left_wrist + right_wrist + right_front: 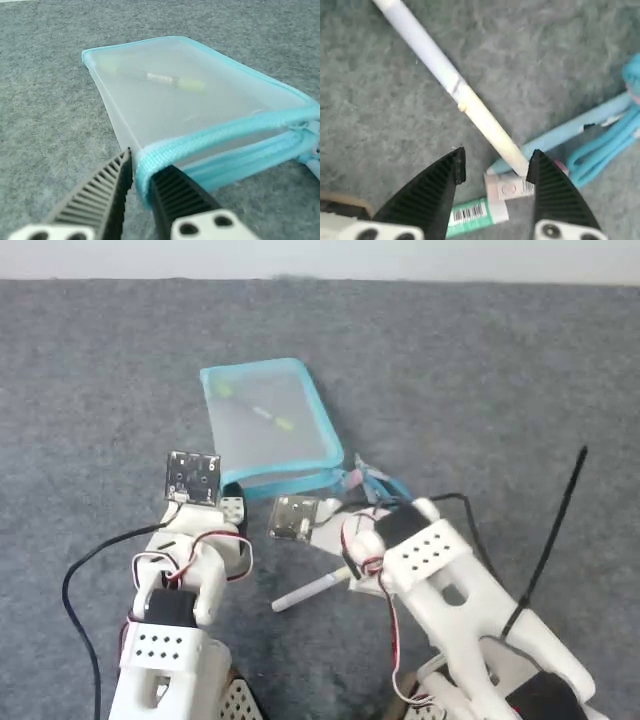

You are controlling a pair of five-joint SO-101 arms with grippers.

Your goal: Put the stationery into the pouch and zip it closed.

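Note:
The translucent pouch (268, 425) with teal zip trim lies flat on the grey carpet, with a pale stick-shaped item (165, 80) inside. My left gripper (141, 181) is at its near corner, shut on the teal edge (210, 135). In the high view the left gripper (232, 502) meets that corner. A white pen (310, 590) lies on the carpet by the right arm. My right gripper (497, 155) hangs open over the pen (445, 75), whose end lies between the fingers. A white eraser in a green sleeve (485, 210) lies just under them.
A teal and pink strap (372, 483) trails from the pouch's zip end toward the right arm, and shows as blue loops (600, 135) by the right gripper. A black cable (555, 530) rises beside the right arm. Grey carpet (480, 370) surrounds everything.

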